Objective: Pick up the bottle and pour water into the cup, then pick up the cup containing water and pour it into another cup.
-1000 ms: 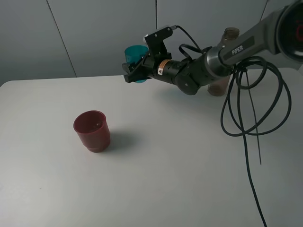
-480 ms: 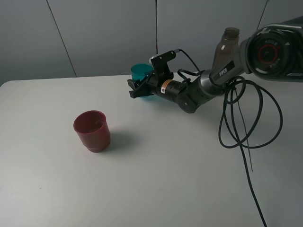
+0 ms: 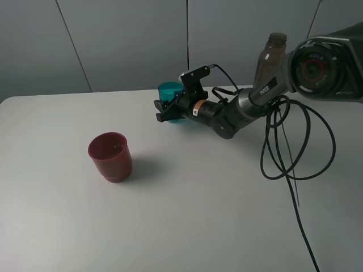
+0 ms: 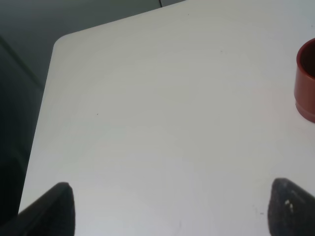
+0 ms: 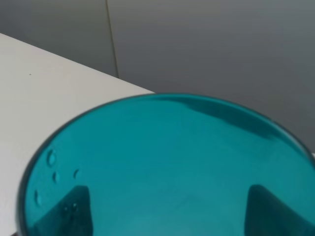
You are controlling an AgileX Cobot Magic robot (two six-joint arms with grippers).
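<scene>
A: What sits nearest on the bench [image 3: 187,215]?

B: The dark red cup [image 3: 110,156], upright and alone on the left side. The left wrist view catches its edge too, and shows the left pincer [image 4: 167,209] with its two dark fingertips [image 4: 54,206] set wide apart over bare bench, holding nothing.

A: And farther back?

B: The right pincer [image 3: 166,110] is clamped on the teal cup [image 3: 172,99], near the far edge around the middle. The cup looks upright, low over the bench; I cannot tell whether it touches. In the right wrist view its open mouth fills the picture, droplets on the inner wall, fingers [image 5: 74,206] showing dark through the plastic.

A: The bottle [image 3: 269,59]?

B: Farthest back on the right, upright, partly hidden behind the right arm [image 3: 266,90], black cables [image 3: 295,147] looping beneath.
</scene>
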